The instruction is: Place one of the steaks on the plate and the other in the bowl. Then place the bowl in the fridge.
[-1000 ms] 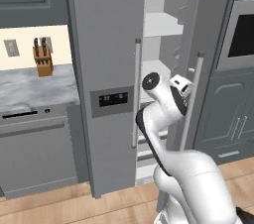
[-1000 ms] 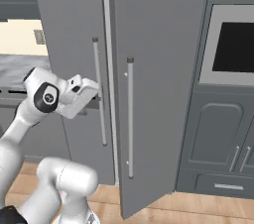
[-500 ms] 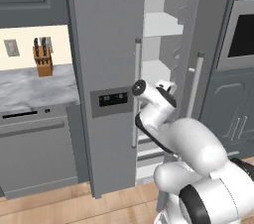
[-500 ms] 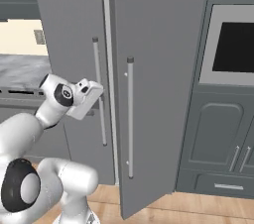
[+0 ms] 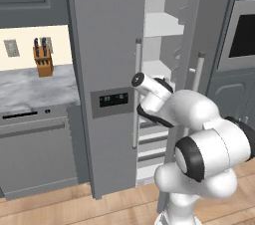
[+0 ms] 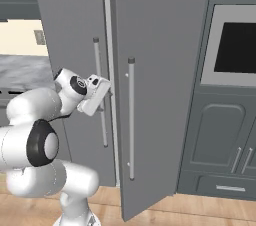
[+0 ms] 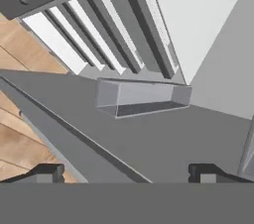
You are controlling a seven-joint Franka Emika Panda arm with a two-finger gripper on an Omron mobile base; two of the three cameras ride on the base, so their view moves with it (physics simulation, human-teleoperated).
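I see the tall grey two-door fridge directly ahead, its long axis vertical, front facing the base. Its right door stands ajar, edge toward me, exposing pale grey shelves stacked inside. The long silver handles run vertically.

The white arm folds tightly: elbow bulked low beside the base, forearm rising toward the door gap, wrist level with the dark dispenser panel. The tool is released, its fingertips spread wide with nothing between them. In the hand view it looks into the fridge, at a small grey door bin and the lower shelves. I cannot locate steaks, plate or bowl.
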